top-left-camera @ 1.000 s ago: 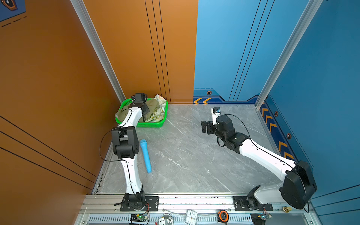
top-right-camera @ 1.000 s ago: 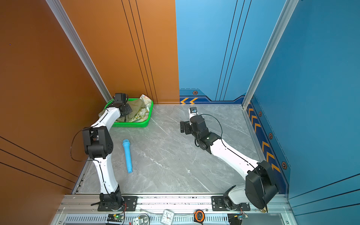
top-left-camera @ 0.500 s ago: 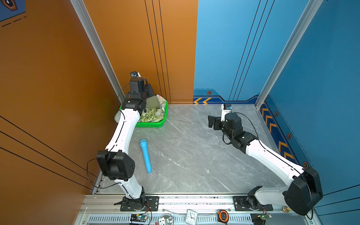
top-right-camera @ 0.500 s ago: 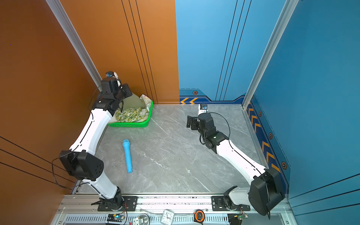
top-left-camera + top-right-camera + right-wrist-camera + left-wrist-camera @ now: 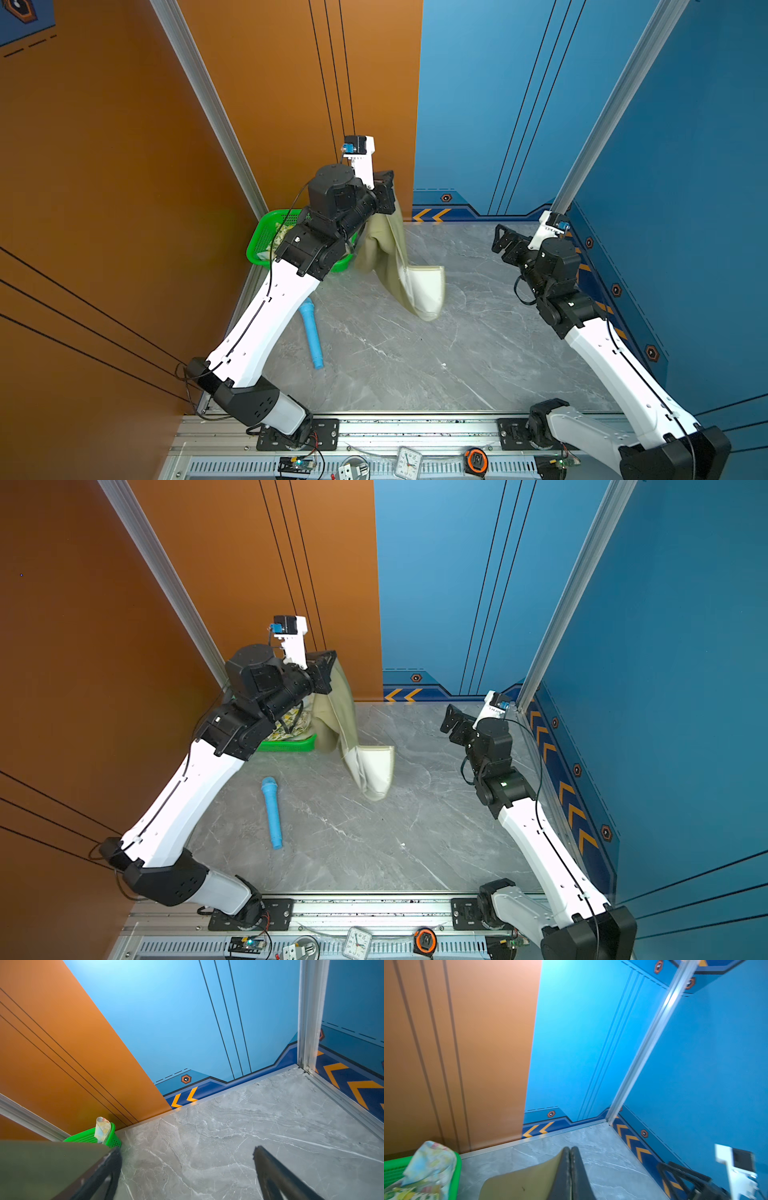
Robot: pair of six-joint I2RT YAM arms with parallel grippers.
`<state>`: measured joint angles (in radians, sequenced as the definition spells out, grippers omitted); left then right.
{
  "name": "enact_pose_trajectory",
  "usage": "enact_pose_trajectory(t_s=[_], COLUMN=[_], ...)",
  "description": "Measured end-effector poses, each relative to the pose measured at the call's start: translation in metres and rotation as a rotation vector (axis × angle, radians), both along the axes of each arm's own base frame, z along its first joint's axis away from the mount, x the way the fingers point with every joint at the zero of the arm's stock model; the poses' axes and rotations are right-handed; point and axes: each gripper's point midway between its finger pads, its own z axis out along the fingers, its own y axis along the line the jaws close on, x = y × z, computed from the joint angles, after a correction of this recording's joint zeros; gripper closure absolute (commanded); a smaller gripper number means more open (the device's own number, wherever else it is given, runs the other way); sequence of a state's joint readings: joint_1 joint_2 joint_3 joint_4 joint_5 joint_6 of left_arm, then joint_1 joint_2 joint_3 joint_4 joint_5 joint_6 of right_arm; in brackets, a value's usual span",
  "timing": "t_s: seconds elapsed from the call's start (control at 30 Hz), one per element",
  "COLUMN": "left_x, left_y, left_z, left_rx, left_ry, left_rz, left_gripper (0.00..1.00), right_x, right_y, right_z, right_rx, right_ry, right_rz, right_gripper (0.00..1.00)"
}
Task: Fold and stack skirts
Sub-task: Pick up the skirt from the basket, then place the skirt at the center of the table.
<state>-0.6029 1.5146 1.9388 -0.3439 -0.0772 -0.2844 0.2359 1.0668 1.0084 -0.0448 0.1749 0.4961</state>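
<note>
My left gripper is shut on the plain olive-green skirt, raised well above the table beside the green basket. The skirt hangs down from it, its pale lining end swinging low over the table. In the left wrist view the closed fingertips pinch the olive cloth. The lemon-print skirt and the pastel flowered skirt lie in the basket. My right gripper stands open and empty at the right, apart from the skirt.
The green perforated basket sits in the back-left corner against the orange wall. A light-blue microphone toy lies on the grey marble table near the left arm. Walls close in the back and both sides.
My left arm has risen out of the basket and swung right, pulling the olive skirt up with it. My right arm has drawn back toward the right wall, still open.
</note>
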Motion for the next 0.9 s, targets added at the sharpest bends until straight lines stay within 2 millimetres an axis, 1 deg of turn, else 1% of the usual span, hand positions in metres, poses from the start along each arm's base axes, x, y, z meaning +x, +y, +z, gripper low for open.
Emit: enact_pose_trajectory(t_s=[0.03,0.1,0.2,0.27,0.33,0.37,0.4,0.43,0.47,0.5,0.53,0.57,0.6,0.63,0.67,0.7,0.73,0.77,0.8,0.83,0.87,0.9], left_x=[-0.006,-0.011,-0.004,0.010,0.030,0.044,0.060,0.076,0.092,0.108,0.128,0.144,0.161,0.170,0.178,0.182,0.182,0.181,0.179,0.177,0.175,0.171], left_y=[-0.009,-0.021,-0.033,-0.039,-0.042,-0.042,-0.042,-0.042,-0.042,-0.043,-0.046,-0.049,-0.053,-0.054,-0.055,-0.055,-0.054,-0.052,-0.048,-0.046,-0.043,-0.035], left_z=[0.001,-0.001,-0.013,-0.028,-0.049,-0.063,-0.081,-0.099,-0.116,-0.134,-0.155,-0.173,-0.200,-0.215,-0.240,-0.257,-0.278,-0.290,-0.300,-0.304,-0.304,-0.303], left_rx=[-0.004,-0.009,-0.008,-0.011,-0.012,-0.011,-0.006,0.003,0.010,0.019,0.032,0.042,0.067,0.082,0.106,0.126,0.152,0.171,0.186,0.193,0.192,0.193], left_ry=[-0.001,0.007,0.038,0.075,0.122,0.153,0.189,0.224,0.259,0.294,0.332,0.361,0.408,0.435,0.476,0.508,0.555,0.590,0.624,0.640,0.647,0.657], left_rz=[-0.026,-0.056,-0.068,-0.057,-0.035,-0.017,0.004,0.024,0.043,0.061,0.078,0.090,0.102,0.109,0.116,0.119,0.121,0.121,0.123,0.121,0.121,0.125], left_gripper=[1.00,1.00,1.00,1.00,1.00,0.99,0.78,0.49,0.28,0.20,0.01,0.02,0.02,0.02,0.02,0.02,0.02,0.02,0.02,0.02,0.02,0.02], right_x=[-0.001,-0.001,-0.001,0.000,0.002,0.005,0.007,0.010,0.014,0.017,0.020,0.024,0.026,0.028,0.029,0.030,0.031,0.031,0.030,0.027,0.025,0.019], right_y=[-0.007,-0.019,-0.036,-0.045,-0.051,-0.054,-0.054,-0.054,-0.053,-0.052,-0.052,-0.051,-0.049,-0.047,-0.044,-0.041,-0.031,-0.022,-0.005,0.011,0.025,0.048], right_z=[-0.006,-0.018,-0.035,-0.042,-0.049,-0.054,-0.059,-0.065,-0.073,-0.080,-0.088,-0.096,-0.103,-0.109,-0.113,-0.116,-0.120,-0.122,-0.124,-0.125,-0.125,-0.127], right_rx=[0.004,0.015,0.043,0.060,0.075,0.081,0.086,0.089,0.094,0.095,0.097,0.099,0.102,0.103,0.102,0.100,0.087,0.077,0.055,0.030,0.007,-0.031], right_ry=[0.013,0.044,0.086,0.107,0.124,0.138,0.150,0.167,0.192,0.211,0.237,0.263,0.288,0.308,0.325,0.335,0.353,0.362,0.375,0.385,0.391,0.400], right_rz=[-0.013,-0.038,-0.067,-0.083,-0.091,-0.094,-0.092,-0.086,-0.080,-0.073,-0.069,-0.062,-0.053,-0.047,-0.039,-0.031,-0.009,0.014,0.054,0.093,0.127,0.182], right_gripper=[0.01,0.01,0.00,0.01,0.01,0.01,0.01,0.01,0.01,0.01,0.01,0.02,0.03,0.03,0.03,0.03,0.03,0.03,0.03,0.03,0.04,0.04])
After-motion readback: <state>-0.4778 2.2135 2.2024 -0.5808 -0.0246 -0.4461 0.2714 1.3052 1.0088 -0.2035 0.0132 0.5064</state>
